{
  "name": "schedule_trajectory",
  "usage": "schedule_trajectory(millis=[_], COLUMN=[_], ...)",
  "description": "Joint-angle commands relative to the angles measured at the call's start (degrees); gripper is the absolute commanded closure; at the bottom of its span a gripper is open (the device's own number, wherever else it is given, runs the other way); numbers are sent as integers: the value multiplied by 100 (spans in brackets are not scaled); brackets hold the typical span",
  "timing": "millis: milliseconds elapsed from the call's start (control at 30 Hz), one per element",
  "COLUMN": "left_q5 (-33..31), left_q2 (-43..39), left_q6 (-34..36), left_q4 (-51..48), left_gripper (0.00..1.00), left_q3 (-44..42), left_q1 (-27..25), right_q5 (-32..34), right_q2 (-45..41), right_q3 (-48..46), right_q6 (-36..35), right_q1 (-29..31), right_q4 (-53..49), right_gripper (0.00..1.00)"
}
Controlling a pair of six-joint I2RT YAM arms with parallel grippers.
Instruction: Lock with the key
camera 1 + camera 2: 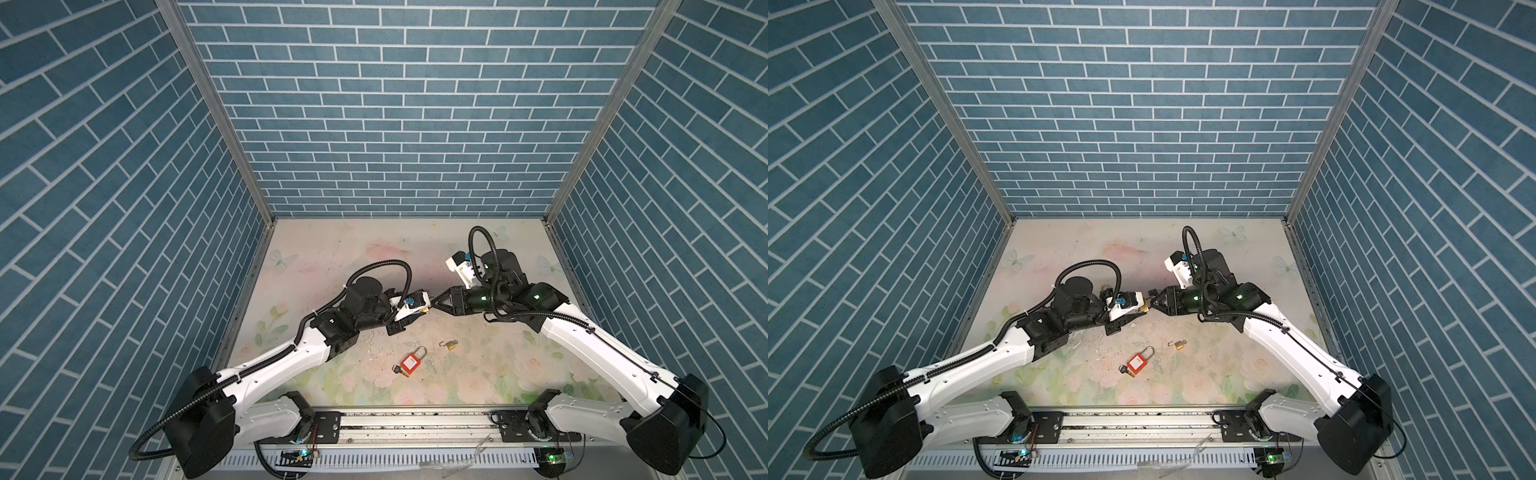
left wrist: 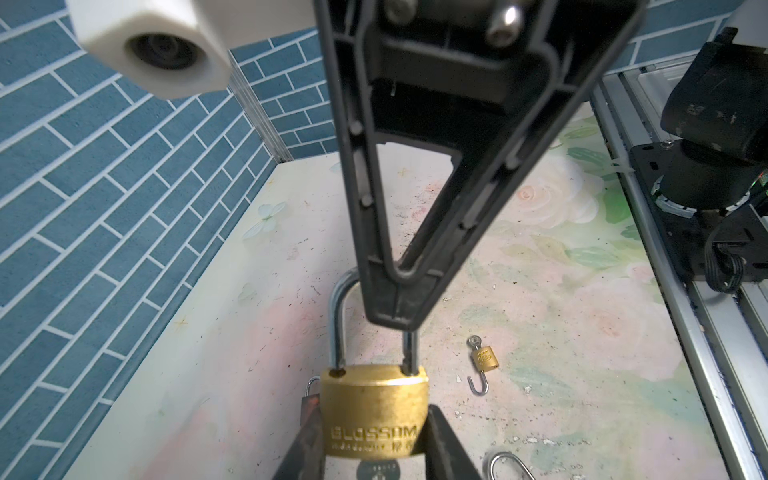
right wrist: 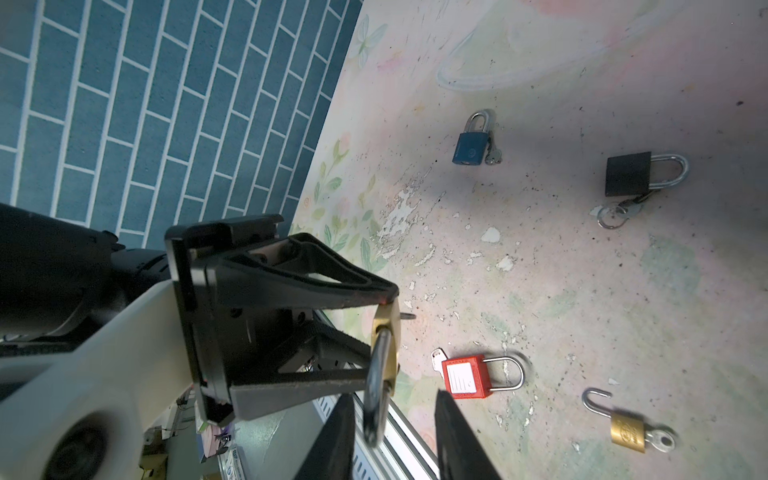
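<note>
A: While the left gripper (image 3: 380, 334) has it, where's the BLOSSOM brass padlock (image 2: 374, 411)?

B: Up off the floral table (image 1: 478, 374). In both top views it sits behind the red padlock (image 1: 410, 365), right where the two grippers meet.

A: Left jaws?

B: Clamped on the two sides of the brass body. The shackle (image 2: 338, 324) points away toward the right gripper (image 1: 435, 306), and both legs meet the top of the body.

A: Right jaws?

B: Apart, straddling the bend of the shackle. The right wrist view shows a gap on one side, so it isn't pinched.

A: Key?

B: A round dark key head (image 2: 376, 468) peeks out under the body, on the end opposite the shackle. The blade is hidden.

A: Anything else?

B: The red padlock lies flat with its shackle closed. A small brass padlock (image 1: 451, 344) is near it on the right arm's side, with its shackle swung open. A blue padlock (image 3: 469, 147) and a black padlock (image 3: 627, 173) lie farther from the red one, both closed. Those two show in full only in the right wrist view.
</note>
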Motion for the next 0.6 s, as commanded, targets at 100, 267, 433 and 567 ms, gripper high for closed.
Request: schedule_trajectory(millis=[100,267,433,567], left_q5=[-56,-71,-88,-76], left_q2=[-70,-75,-71,-74], left_q6=[179,192,175,157], left_q4=[16,-1,27,59], left_gripper=[100,100,100,100], left_q3=[105,105,92,87], left_q1=[-54,-61,-66,-79], right_q5=[136,136,123,101], right_q2=[77,89,109,112], right_q3=[261,270,262,253], right_q6=[42,43,44,43], right_q1=[31,32,31,33], right_q4=[73,81,81,81], right_gripper=[72,79,87,96])
